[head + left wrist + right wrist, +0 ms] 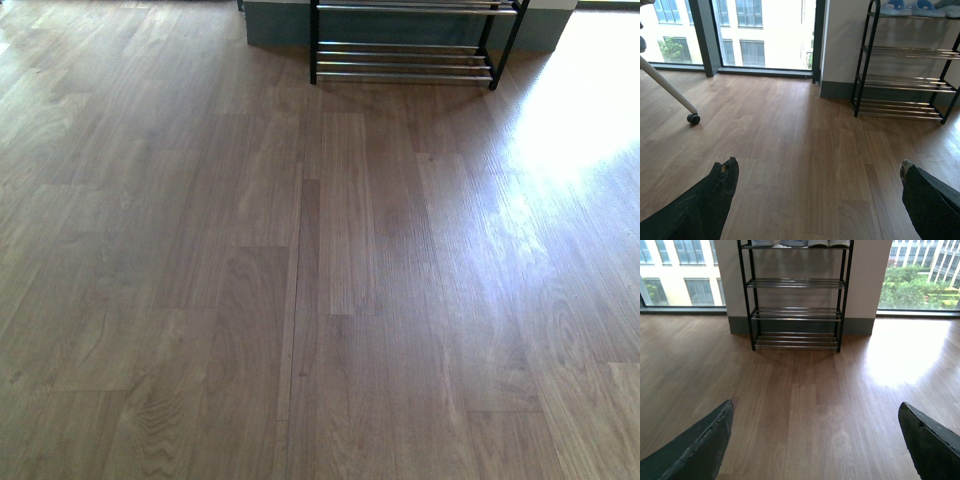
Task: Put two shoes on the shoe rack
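Both grippers empty, jaws wide; shoes sit on the rack's top tier.

Left gripper and right gripper hover over bare floor. Slides on rack: judged light, flexible, slippery; best pinched at the strap.

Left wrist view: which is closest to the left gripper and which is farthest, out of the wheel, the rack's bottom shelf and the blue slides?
1. Wheel, on the floor by the window side.
2. Bottom shelf of the shoe rack, at floor level by the wall.
3. Blue slides, on the rack's top shelf.
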Tool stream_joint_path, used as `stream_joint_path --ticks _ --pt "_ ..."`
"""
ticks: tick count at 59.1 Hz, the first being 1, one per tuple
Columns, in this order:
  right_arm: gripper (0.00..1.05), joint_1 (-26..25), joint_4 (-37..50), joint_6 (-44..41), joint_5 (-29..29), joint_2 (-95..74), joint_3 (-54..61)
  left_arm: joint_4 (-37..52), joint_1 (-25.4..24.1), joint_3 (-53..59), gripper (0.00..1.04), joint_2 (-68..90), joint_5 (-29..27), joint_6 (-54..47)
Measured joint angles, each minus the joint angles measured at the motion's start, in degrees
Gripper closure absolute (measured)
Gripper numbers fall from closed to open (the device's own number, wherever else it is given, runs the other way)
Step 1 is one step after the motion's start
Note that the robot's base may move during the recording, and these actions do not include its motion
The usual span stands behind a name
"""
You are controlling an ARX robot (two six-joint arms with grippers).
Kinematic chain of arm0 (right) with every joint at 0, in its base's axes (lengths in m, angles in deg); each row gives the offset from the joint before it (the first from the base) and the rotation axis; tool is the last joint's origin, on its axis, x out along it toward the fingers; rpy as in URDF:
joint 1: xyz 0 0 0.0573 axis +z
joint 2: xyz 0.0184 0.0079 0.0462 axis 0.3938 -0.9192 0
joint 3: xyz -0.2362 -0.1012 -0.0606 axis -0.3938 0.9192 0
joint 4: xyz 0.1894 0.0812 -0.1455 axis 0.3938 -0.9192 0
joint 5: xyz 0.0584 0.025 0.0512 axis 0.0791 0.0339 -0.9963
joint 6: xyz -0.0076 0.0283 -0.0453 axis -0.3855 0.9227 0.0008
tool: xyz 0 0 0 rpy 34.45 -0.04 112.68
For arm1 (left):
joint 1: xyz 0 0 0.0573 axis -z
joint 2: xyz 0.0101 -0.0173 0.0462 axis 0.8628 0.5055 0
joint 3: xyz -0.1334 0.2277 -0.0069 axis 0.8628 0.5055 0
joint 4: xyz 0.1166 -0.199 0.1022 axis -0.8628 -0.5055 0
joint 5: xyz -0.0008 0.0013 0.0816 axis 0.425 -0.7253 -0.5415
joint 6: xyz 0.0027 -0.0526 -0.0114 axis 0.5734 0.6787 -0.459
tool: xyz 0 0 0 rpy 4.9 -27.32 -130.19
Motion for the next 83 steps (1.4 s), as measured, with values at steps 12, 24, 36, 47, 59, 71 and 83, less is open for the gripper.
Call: stream_joint_path --ticks 12,24,36,47,59,71,83 --pt "0.09 0.0 0.0 0.0 -0.2 0.0 0.0 0.0 0.0 0.0 0.09 0.0 -0.2 0.0" --pt "0.09 0.0 0.0 0.0 0.2 0.0 0.0 0.0 0.0 0.0 0.09 0.0 0.1 0.0" --pt "0.09 0.0 0.0 0.0 0.1 0.0 0.0 0.0 0.0 0.0 0.09 0.0 0.0 0.0" --pt "0.09 0.0 0.0 0.0 0.0 0.0 0.0 0.0 0.0 0.0 0.09 0.0 0.0 0.0" --pt "0.09 0.0 0.0 0.0 0.0 0.0 0.0 0.0 0.0 0.0 0.09 0.0 0.0 0.0" --pt "0.09 0.0 0.0 0.0 0.0 0.0 0.0 0.0 0.0 0.0 0.09 0.0 0.0 0.0" --pt "0.09 0.0 0.0 0.0 0.0 0.0 0.0 0.0 0.0 0.0 0.09 0.0 0.0 0.0"
